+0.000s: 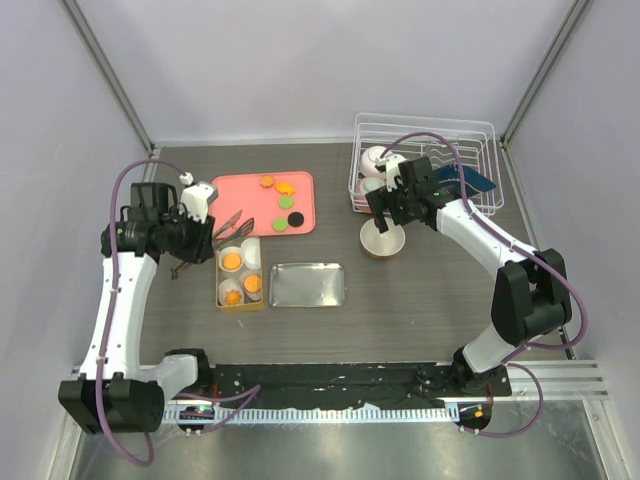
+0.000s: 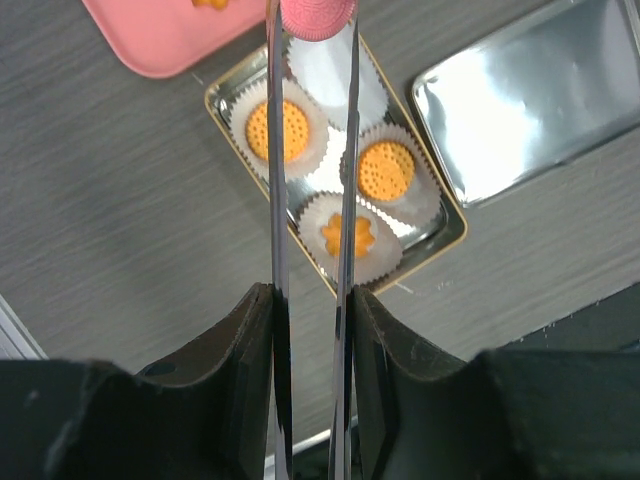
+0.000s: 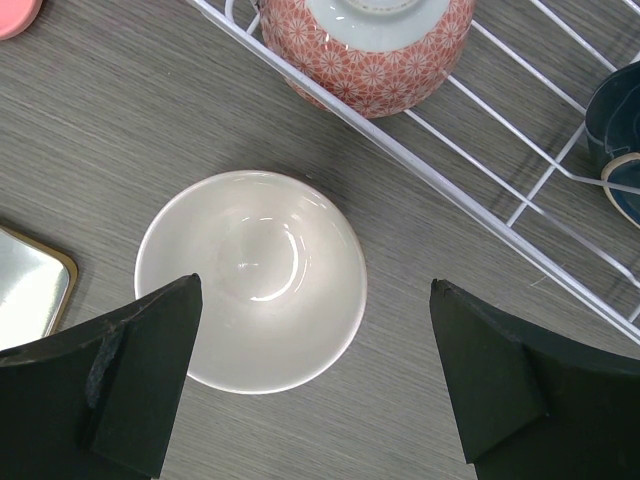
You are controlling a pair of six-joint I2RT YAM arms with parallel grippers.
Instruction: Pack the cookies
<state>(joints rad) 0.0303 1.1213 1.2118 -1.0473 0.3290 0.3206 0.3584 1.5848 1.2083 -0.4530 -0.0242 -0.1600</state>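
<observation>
My left gripper (image 2: 312,300) clamps metal tongs (image 2: 277,180), which pinch a pink cookie (image 2: 318,15) above the tin (image 2: 216,100); my right gripper (image 3: 315,340) hangs wide open over a white bowl (image 3: 250,260).

The left arm (image 1: 118,300) rises and bends inward. The left gripper (image 2: 312,310) presses its 2 fingers (image 2: 250,340) on tongs (image 2: 277,200) running forward between them. The right arm (image 1: 480,235) reaches forward, and the right gripper (image 3: 312,300) points down, jaws spread wide.
</observation>
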